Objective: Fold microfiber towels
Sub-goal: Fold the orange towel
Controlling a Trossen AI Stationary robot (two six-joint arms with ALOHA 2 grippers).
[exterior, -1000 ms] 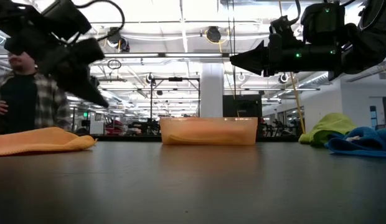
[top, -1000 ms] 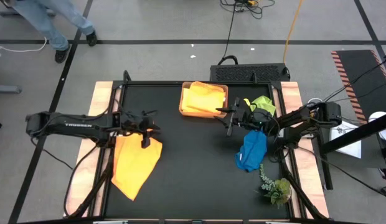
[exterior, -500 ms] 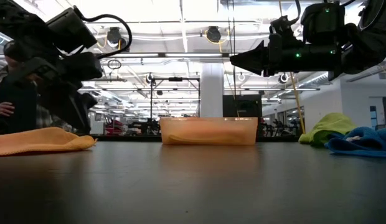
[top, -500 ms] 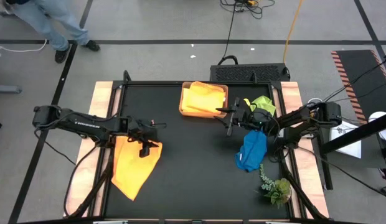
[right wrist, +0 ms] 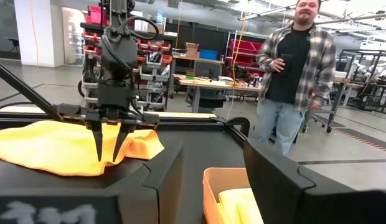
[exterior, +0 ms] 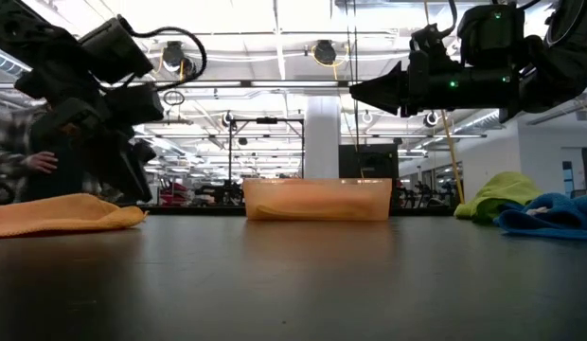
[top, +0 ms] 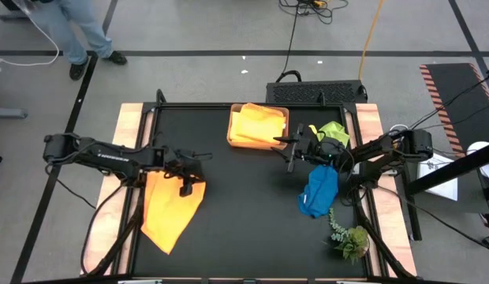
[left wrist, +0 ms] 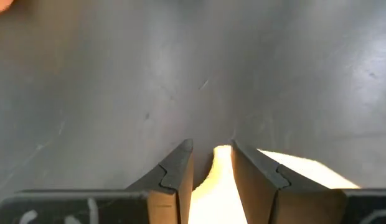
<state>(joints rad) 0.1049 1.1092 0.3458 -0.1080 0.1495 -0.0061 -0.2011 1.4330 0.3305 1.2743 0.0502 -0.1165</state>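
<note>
An orange towel (top: 169,214) lies spread flat at the table's left, narrowing toward the near edge. My left gripper (top: 184,186) slants down over its far right corner (right wrist: 140,144). It is open by a narrow gap, with the orange corner (left wrist: 221,163) showing between the fingers. A blue towel (top: 319,192) lies crumpled at the right and a lime green towel (top: 332,130) behind it. Yellow and orange towels (top: 259,125) lie in the tan tray (top: 230,136). My right gripper (top: 290,151) hangs open and about level, high over the table between the tray and the blue towel. My left gripper comes at the orange towel's far right corner from above, slanting down from the table's left. Its fingertips (right wrist: 99,155) stand at the cloth's surface, one on either side of the corner's tip. I cannot tell whether they touch it. The towel lies flat on the table.
A leafy sprig (top: 347,237) lies at the near right corner. The black table top (top: 244,213) shows bare across the middle and near side. A person (right wrist: 292,74) stands beyond the table's left edge.
My left gripper has come down toward the orange towel's far right corner and has tipped more steeply downward, most of it in the first half second. The towel has not moved. My right arm has kept still.
</note>
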